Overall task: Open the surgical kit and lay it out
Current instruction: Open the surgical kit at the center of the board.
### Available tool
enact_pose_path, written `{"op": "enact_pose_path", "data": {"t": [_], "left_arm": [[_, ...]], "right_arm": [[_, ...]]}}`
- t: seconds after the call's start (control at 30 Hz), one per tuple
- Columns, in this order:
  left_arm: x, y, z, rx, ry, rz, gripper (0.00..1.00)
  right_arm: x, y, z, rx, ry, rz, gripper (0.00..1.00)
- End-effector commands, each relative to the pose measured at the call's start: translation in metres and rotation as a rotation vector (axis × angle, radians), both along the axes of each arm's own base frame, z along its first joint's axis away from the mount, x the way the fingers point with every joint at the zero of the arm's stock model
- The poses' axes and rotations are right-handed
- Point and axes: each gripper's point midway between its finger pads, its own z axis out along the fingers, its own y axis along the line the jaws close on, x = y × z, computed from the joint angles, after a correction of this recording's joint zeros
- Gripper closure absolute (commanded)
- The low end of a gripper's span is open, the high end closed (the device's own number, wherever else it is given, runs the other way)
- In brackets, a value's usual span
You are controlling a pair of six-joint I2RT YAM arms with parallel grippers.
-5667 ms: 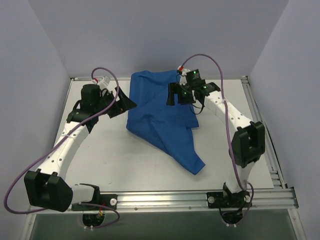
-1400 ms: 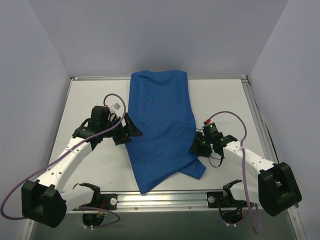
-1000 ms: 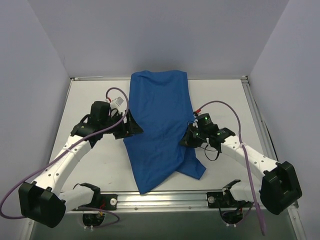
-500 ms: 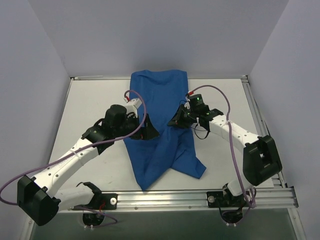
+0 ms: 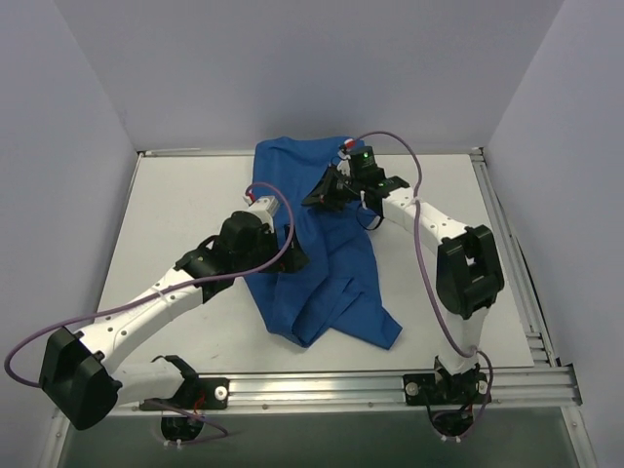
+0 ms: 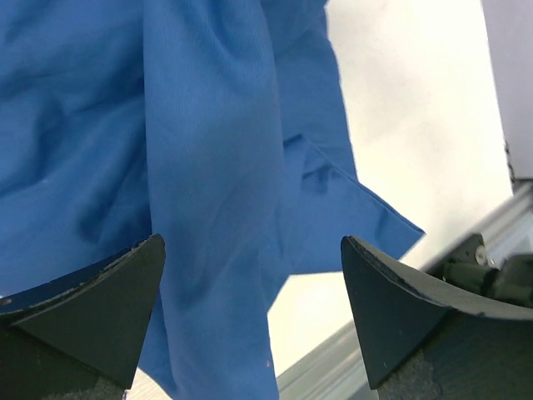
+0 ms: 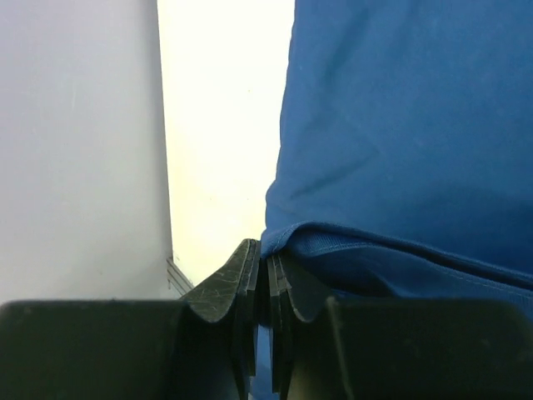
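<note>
Two arms reached inward over the white desk, and both worked at the same item: the royal-blue cloth wrap. It lay bunched along the middle of the desk, running from the far edge toward the near rail. One loose corner pointed to the near right.

Left pincer — fully spread, holding nothing. It stood over the left part of the wrap, about halfway down its length. In the left wrist view the two dark fingertips sat well apart at the bottom of the picture, and a long raised fold of the cloth wrap ran between them. I could not tell whether the tips touched the fabric. Bare desk showed past the cloth's hemmed corner.

Right pincer — closed down to a sliver. It sat over the wrap, about a third of the way down from its far end. In the right wrist view the fingers met with a stitched edge of the cloth wrap pinched at their tips. The fabric spread away to the right, and a strip of desk and the grey wall lay to the left.
</note>
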Motion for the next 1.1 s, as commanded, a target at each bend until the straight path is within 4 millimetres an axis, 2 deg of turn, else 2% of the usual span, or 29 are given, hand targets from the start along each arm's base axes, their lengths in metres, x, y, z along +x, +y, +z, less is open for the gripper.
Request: {"op": "enact_pose_path", "data": {"t": [0.0, 0.03, 0.07, 0.1, 0.17, 0.2, 0.23, 0.3, 0.33, 0.37, 0.4, 0.43, 0.47, 0.5, 0.53, 0.57, 0.6, 0.67, 0.7, 0.77, 0.9, 0.97, 1.0, 1.07], "left_arm": [[0.011, 0.013, -0.002, 0.044, -0.013, 0.105, 0.04], [0.011, 0.014, -0.005, 0.046, 0.001, 0.118, 0.04], [0.012, 0.013, -0.006, 0.047, 0.005, 0.119, 0.04], [0.012, 0.013, -0.007, 0.048, 0.008, 0.12, 0.04], [0.013, 0.014, -0.01, 0.059, 0.019, 0.127, 0.05], [0.013, 0.014, -0.01, 0.059, 0.021, 0.132, 0.05], [0.014, 0.015, -0.01, 0.06, 0.02, 0.142, 0.06], [0.015, 0.016, -0.01, 0.059, 0.018, 0.155, 0.06], [0.015, 0.016, -0.01, 0.054, 0.018, 0.154, 0.07], [0.016, 0.014, -0.01, 0.046, 0.015, 0.147, 0.07], [0.016, 0.012, -0.01, 0.043, 0.016, 0.142, 0.07], [0.016, 0.01, -0.009, 0.041, 0.016, 0.134, 0.07], [0.015, 0.008, -0.013, 0.044, 0.032, 0.123, 0.07], [0.015, 0.007, -0.017, 0.049, 0.043, 0.12, 0.07], [0.016, 0.005, -0.016, 0.047, 0.046, 0.115, 0.05], [0.016, 0.002, -0.025, 0.068, 0.072, 0.104, 0.04], [0.015, 0.001, -0.029, 0.082, 0.085, 0.1, 0.03], [0.017, -0.002, -0.038, 0.111, 0.108, 0.091, 0.0], [0.017, -0.004, -0.042, 0.123, 0.116, 0.081, 0.02], [0.019, -0.007, -0.05, 0.143, 0.133, 0.072, 0.03], [0.023, -0.016, -0.058, 0.149, 0.142, 0.057, 0.02], [0.023, -0.022, -0.063, 0.142, 0.159, 0.039, 0.0], [0.024, -0.024, -0.065, 0.138, 0.163, 0.032, 0.02], [0.027, -0.029, -0.072, 0.133, 0.174, 0.021, 0.16]], "right_arm": [[0.018, 0.017, 0.021, 0.051, -0.079, 0.078, 0.91], [0.02, 0.019, 0.01, 0.032, -0.063, 0.095, 0.83], [0.021, 0.018, 0.009, 0.014, -0.069, 0.107, 0.64], [0.021, 0.014, 0.004, -0.031, -0.088, 0.123, 0.54], [0.024, -0.003, -0.001, -0.125, -0.094, 0.082, 0.43], [0.02, -0.014, 0.001, -0.172, -0.106, 0.08, 0.4], [0.016, -0.023, -0.006, -0.193, -0.091, 0.071, 0.39], [0.016, -0.046, -0.007, -0.181, -0.083, 0.033, 0.38], [0.01, -0.056, 0.006, -0.173, -0.107, 0.013, 0.38], [-0.002, -0.069, -0.01, -0.197, -0.07, 0.002, 0.38], [-0.005, -0.085, -0.015, -0.235, -0.061, -0.034, 0.38], [-0.015, -0.095, -0.004, -0.251, -0.085, -0.051, 0.39], [-0.031, -0.104, -0.021, -0.291, -0.054, -0.043, 0.39], [-0.043, -0.111, -0.013, -0.301, -0.071, -0.052, 0.39], [-0.054, -0.115, -0.017, -0.307, -0.061, -0.052, 0.4], [-0.071, -0.121, -0.033, -0.324, -0.024, -0.048, 0.4], [-0.081, -0.126, -0.024, -0.32, -0.043, -0.056, 0.4], [-0.097, -0.139, -0.033, -0.364, -0.024, -0.077, 0.41], [-0.106, -0.142, -0.023, -0.359, -0.046, -0.081, 0.41], [-0.117, -0.144, -0.02, -0.351, -0.057, -0.07, 0.42], [-0.144, -0.138, -0.021, -0.306, -0.042, -0.024, 0.44], [-0.151, -0.137, -0.023, -0.313, -0.04, -0.023, 0.45], [-0.153, -0.136, -0.02, -0.304, -0.057, -0.025, 0.46], [-0.162, -0.13, -0.027, -0.291, -0.045, -0.008, 0.47]]}}
